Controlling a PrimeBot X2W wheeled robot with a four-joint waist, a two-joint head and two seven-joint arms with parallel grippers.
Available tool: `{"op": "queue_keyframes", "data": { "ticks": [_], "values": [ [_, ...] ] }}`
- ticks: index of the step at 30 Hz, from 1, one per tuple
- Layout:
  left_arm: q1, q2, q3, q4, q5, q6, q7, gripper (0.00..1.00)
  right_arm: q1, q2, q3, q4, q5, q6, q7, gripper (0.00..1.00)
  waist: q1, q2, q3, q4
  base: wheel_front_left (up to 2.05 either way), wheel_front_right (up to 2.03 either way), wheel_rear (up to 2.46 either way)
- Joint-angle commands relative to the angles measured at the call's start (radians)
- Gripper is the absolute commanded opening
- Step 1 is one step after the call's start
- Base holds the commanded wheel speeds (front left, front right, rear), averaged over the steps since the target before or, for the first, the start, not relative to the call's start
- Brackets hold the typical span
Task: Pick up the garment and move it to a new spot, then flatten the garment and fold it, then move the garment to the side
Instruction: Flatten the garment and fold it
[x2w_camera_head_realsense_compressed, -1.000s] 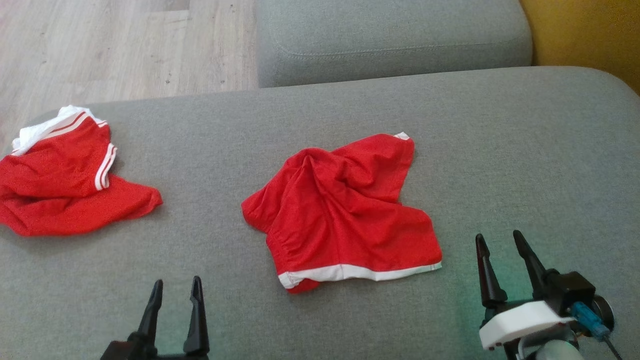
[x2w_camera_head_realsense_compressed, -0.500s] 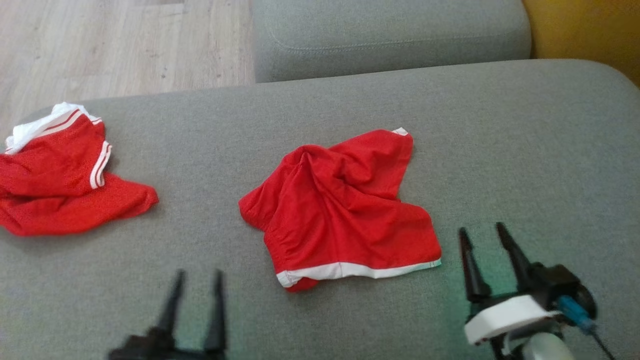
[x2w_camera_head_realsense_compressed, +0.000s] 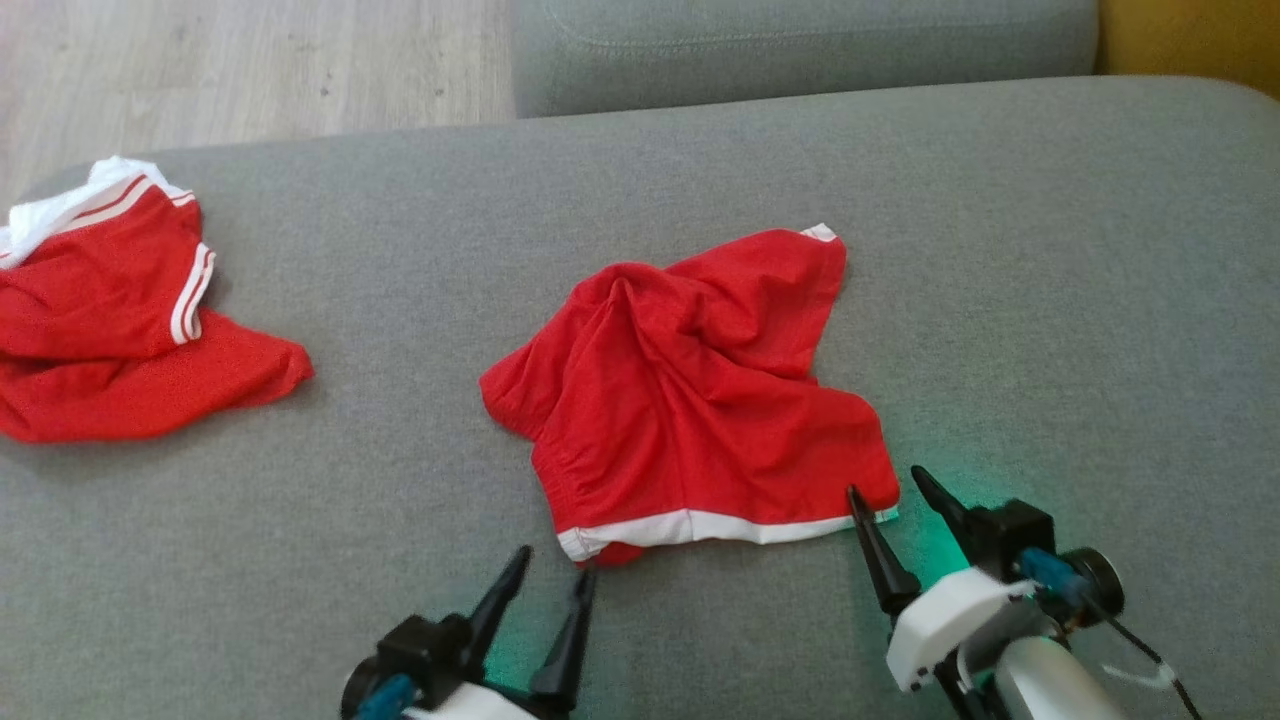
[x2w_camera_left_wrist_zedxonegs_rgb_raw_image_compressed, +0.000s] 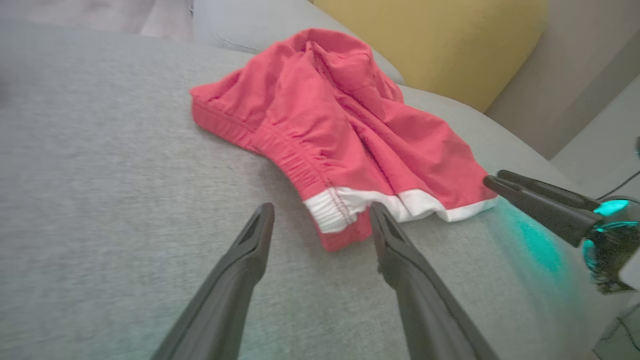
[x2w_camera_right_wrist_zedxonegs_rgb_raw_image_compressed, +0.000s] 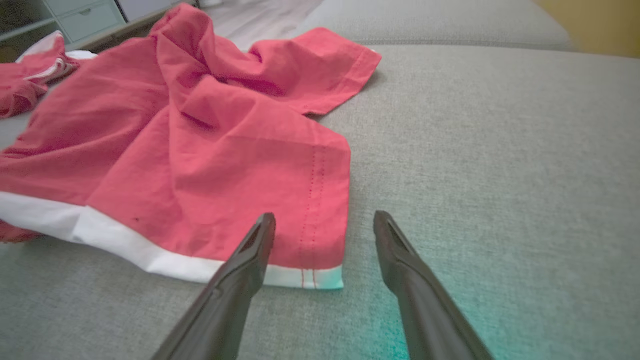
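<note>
On the grey sofa seat (x2w_camera_head_realsense_compressed: 1050, 300): red shorts (x2w_camera_head_realsense_compressed: 690, 410) lie crumpled mid-cushion, white band (x2w_camera_head_realsense_compressed: 700, 525) nearest the robot.
Left tool (x2w_camera_head_realsense_compressed: 557, 561): fingers apart, empty, tips just short of the band's left end.
Right tool (x2w_camera_head_realsense_compressed: 882, 480): fingers apart, empty, straddling the band's right corner.
Far left: second red garment (x2w_camera_head_realsense_compressed: 110, 340), well apart.

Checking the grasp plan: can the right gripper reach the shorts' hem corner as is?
Probably yes. The right gripper is open and straddles the hem corner of the shorts, with nothing else lying near it on the cushion.
</note>
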Motion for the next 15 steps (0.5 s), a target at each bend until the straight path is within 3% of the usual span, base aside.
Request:
{"op": "queue_keyframes", "data": {
  "ticks": [1, 15],
  "values": [
    [-0.050, 0.012, 0.002, -0.013, -0.027, -0.005, 0.000, 1.00, -0.053, 0.001, 0.032, -0.002, 0.000, 0.008, 0.002, 1.00, -0.0002, 0.0000, 0.008, 0.000, 0.00, 0.00, 0.00],
    [-0.149, 0.045, -0.122, 0.102, -0.165, -0.006, -0.026, 1.00, -0.124, 0.013, 0.115, 0.132, 0.047, 0.008, 0.037, 1.00, -0.0002, 0.0000, 0.031, -0.011, 0.00, 0.00, 0.00]
  ]
}}
